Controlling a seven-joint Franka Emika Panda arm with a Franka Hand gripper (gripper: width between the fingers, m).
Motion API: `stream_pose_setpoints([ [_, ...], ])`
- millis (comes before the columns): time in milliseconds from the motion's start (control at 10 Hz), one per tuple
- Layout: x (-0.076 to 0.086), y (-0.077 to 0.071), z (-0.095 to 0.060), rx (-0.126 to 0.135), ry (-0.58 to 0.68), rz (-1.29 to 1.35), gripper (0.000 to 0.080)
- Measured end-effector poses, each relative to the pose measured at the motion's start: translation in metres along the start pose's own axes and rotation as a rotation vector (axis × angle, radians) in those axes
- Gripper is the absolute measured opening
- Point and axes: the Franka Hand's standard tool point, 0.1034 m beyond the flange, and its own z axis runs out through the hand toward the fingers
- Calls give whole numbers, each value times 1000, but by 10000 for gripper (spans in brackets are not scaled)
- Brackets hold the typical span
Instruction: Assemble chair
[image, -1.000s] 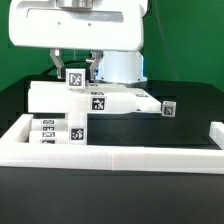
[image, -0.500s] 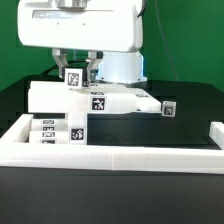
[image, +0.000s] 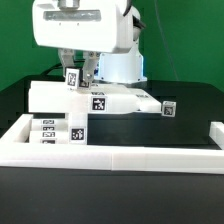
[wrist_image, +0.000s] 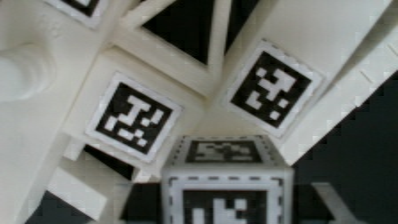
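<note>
In the exterior view my gripper (image: 77, 79) hangs straight down over the back left of the white chair assembly (image: 125, 101). It is shut on a small cube on the assembly's top, one tag facing the camera. The fingers (image: 90, 70) flank this cube on both sides. In the wrist view the tagged cube (wrist_image: 226, 190) fills the space between the jaws. Beyond it lie the chair's tagged white plates (wrist_image: 134, 115). More tagged chair parts (image: 76, 130) stand at the front left, and another (image: 168, 108) sits at the exterior view's right.
A long low white border wall (image: 120, 160) runs along the front and up both sides of the black table (image: 190, 110). The arm's large white housing (image: 85, 25) hangs above the parts. A green backdrop is behind.
The arm's white housing above the gripper has shifted toward the exterior view's right and looks narrower, as if turned. The held cube and the chair parts stay in place.
</note>
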Motion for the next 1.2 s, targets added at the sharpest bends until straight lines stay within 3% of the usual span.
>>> stream_pose_setpoints([
  [500,-2,-3,0,6,-5,303,288],
  [600,-2,-3,0,6,-5,266,390],
  [700,-2,-3,0,6,-5,230,566],
  [800,-3,-4,1,4,2,183,566],
  [900,-1,-5,1,9,13,83,632],
  [1200,5,-2,-1,10,30,-269,649],
])
